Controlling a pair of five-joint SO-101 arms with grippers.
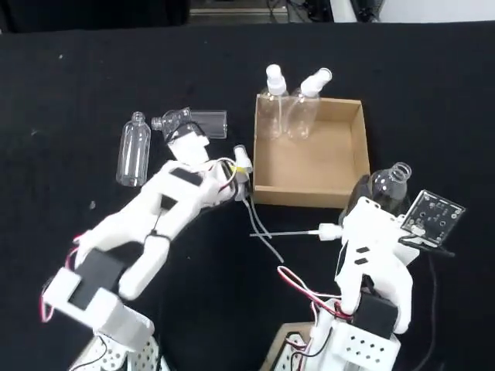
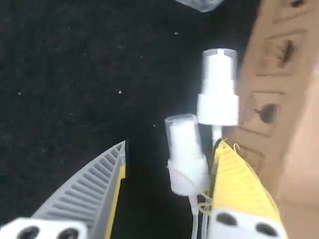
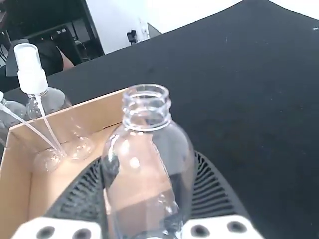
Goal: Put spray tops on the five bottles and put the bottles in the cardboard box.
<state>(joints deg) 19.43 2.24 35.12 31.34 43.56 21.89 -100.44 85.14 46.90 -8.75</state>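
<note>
The left gripper (image 2: 172, 145) stands with its jaws wide apart at the 9 o'clock wall of the cardboard box (image 1: 309, 193). One spray top (image 2: 184, 154) lies in the gap, just beside the yellow jaw. A second spray top (image 2: 218, 94) lies just beyond the jaw tips, against the box wall. The right gripper (image 3: 144, 209) is clamped on an uncapped bottle (image 3: 144, 149), held neck-up at 4 o'clock from the box centre, just outside its corner. A loose spray top (image 1: 323, 229) lies on the table (image 1: 77, 69) at 8 o'clock from the right gripper, its tube pointing toward 9 o'clock. Two capped bottles (image 1: 288, 108) lie in the box at its 12 o'clock wall. Two open bottles lie on the table, one (image 1: 133, 148) at 9 o'clock and one (image 1: 192, 122) at 10 o'clock from the left gripper.
</note>
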